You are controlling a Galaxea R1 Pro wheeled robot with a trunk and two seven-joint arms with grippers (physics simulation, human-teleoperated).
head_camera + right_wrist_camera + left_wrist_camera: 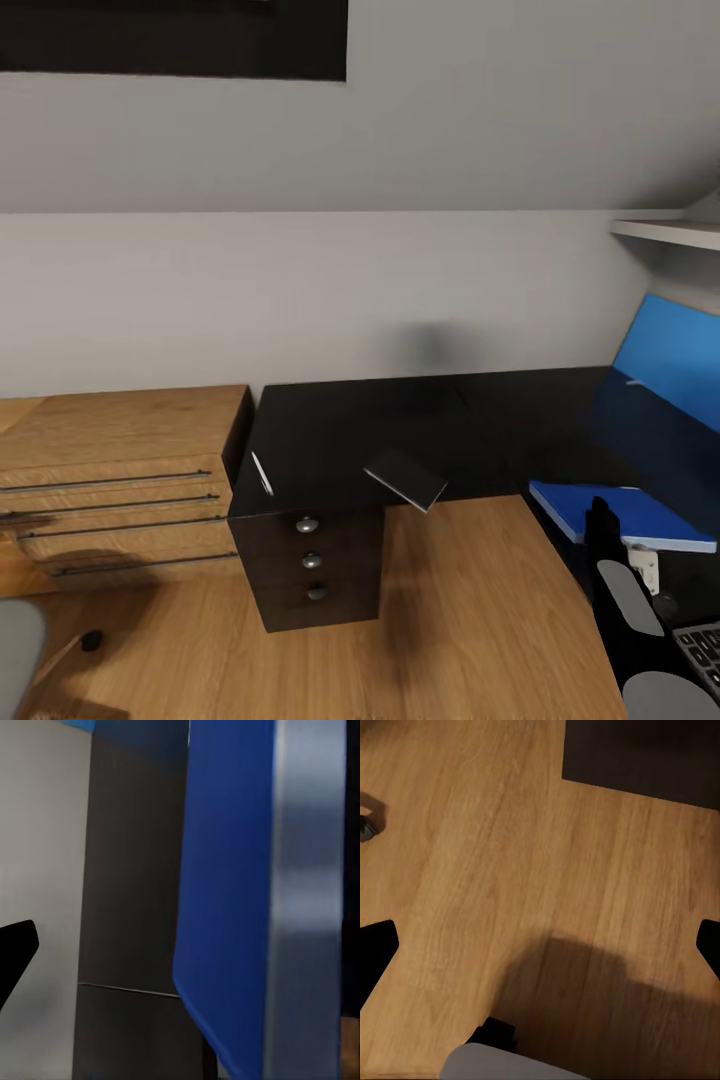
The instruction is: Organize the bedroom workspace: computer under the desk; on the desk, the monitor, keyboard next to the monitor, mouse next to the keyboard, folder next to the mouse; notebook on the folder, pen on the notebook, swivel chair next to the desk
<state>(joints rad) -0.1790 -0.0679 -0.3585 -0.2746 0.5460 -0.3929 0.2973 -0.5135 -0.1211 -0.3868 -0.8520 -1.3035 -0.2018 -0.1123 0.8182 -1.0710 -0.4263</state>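
The black desk (400, 420) carries the white pen (262, 473) near its left edge. The dark grey notebook (405, 478) overhangs the desk's front edge. On the desk's right wing lies the blue folder (620, 513), and my right gripper (600, 520) stands at its near edge. In the right wrist view the folder (225, 907) is very close and one black fingertip (15, 952) sits spread wide, so the gripper is open. A corner of the keyboard (700, 645) shows beside my right arm. My left gripper (540, 945) hangs open over the floor by the swivel chair's grey seat (18, 640). Monitor, mouse and computer are out of view.
A dark drawer unit (315, 560) with three knobs stands under the desk's left end. Next to it is a low light-wood cabinet (110, 470). A blue wall panel (670, 360) and a white shelf (665, 232) are at the right. A chair caster (92, 640) rests on the wood floor (470, 620).
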